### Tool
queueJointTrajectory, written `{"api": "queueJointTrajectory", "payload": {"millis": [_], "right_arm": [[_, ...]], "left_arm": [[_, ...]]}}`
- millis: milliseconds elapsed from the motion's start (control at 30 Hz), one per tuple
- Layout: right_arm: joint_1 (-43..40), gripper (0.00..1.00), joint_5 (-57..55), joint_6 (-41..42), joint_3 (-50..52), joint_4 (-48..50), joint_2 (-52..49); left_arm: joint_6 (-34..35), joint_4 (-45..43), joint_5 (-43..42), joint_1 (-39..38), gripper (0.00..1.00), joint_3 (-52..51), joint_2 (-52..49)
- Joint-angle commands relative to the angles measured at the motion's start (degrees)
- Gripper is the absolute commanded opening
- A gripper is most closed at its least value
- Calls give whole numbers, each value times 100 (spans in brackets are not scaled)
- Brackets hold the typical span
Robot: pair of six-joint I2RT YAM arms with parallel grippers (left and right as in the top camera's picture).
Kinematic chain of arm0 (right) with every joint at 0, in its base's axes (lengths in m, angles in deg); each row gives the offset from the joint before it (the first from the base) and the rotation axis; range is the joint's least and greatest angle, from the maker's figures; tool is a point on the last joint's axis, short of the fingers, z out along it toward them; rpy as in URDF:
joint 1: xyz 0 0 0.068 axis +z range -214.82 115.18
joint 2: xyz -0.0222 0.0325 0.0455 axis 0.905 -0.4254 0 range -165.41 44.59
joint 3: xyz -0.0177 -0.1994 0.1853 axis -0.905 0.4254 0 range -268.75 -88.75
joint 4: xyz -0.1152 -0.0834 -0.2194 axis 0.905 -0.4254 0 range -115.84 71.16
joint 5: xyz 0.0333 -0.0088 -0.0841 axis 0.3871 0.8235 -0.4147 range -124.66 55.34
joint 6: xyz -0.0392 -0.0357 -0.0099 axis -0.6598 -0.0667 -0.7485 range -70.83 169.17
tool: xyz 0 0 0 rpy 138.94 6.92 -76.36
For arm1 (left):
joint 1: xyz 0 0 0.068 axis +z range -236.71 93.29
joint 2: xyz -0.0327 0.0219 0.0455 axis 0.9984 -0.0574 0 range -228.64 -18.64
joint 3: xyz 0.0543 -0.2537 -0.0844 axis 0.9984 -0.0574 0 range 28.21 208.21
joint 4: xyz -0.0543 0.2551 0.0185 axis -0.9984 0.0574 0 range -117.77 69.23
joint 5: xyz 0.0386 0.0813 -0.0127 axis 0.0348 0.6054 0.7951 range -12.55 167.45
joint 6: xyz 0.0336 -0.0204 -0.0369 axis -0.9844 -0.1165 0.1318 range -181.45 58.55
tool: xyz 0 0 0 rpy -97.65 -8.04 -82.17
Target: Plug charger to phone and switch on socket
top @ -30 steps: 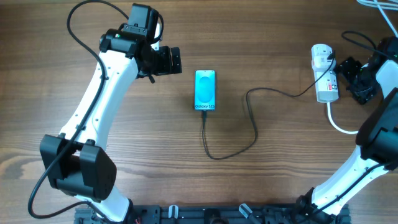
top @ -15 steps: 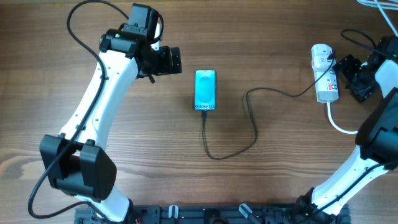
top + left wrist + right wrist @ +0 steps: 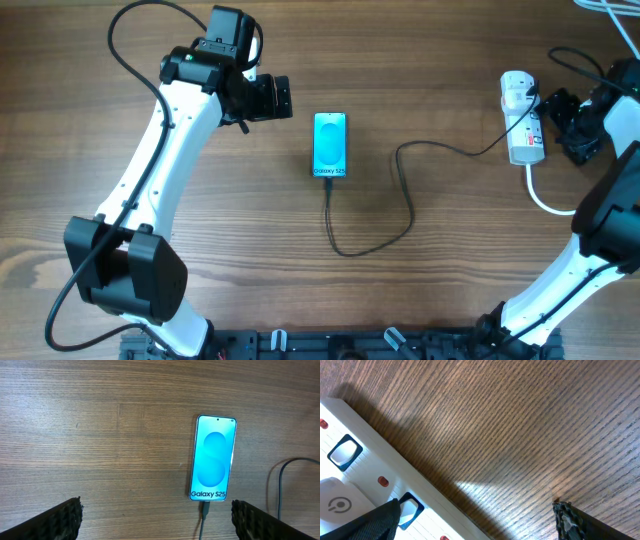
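Observation:
The phone (image 3: pixel 330 145) lies flat mid-table with its teal screen up; it also shows in the left wrist view (image 3: pixel 213 464). The thin black charger cable (image 3: pixel 400 195) is plugged into the phone's near short edge (image 3: pixel 204 510) and runs in a loop to the socket. The socket (image 3: pixel 522 118) is a white power strip at the far right, with a white plug block on it (image 3: pixel 337 502) and rocker switches (image 3: pixel 345 451). My left gripper (image 3: pixel 281 98) is open, left of the phone. My right gripper (image 3: pixel 568 125) is open just right of the socket; one finger is over a switch (image 3: pixel 407 507).
The socket's thick white cord (image 3: pixel 545 200) curves down at the right by the right arm. A black cable (image 3: pixel 130 40) loops over the left arm at the top left. The wooden table (image 3: pixel 240 230) lies under everything.

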Motion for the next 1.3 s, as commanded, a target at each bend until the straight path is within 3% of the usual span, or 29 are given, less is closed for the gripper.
{"api": "queueJointTrajectory", "payload": {"millis": [0, 267, 367, 600, 700, 867, 1100, 1267], "right_arm": [[232, 100, 181, -188, 79, -170, -109], [236, 100, 20, 61, 79, -605, 251], [236, 100, -726, 520, 79, -979, 870], [282, 100, -750, 461, 140, -1937, 2302], [446, 100, -719, 461, 820, -1775, 3285], [1655, 100, -643, 227, 2380, -1237, 5563], [3067, 100, -525, 315, 3283, -1593, 7908], [3086, 100, 286, 627, 3300, -2848, 8264]], "left_arm": [[-118, 2, 55, -11, 100, -15, -31], [-118, 2, 55, -11, 100, -15, -31], [-118, 0, 55, -11, 100, -15, -31], [-118, 0, 55, -11, 100, -15, -31], [-118, 2, 55, -11, 100, -15, -31], [-118, 2, 55, -11, 100, -15, -31], [-118, 0, 55, -11, 100, -15, -31], [-118, 0, 55, -11, 100, -15, -31]]}}
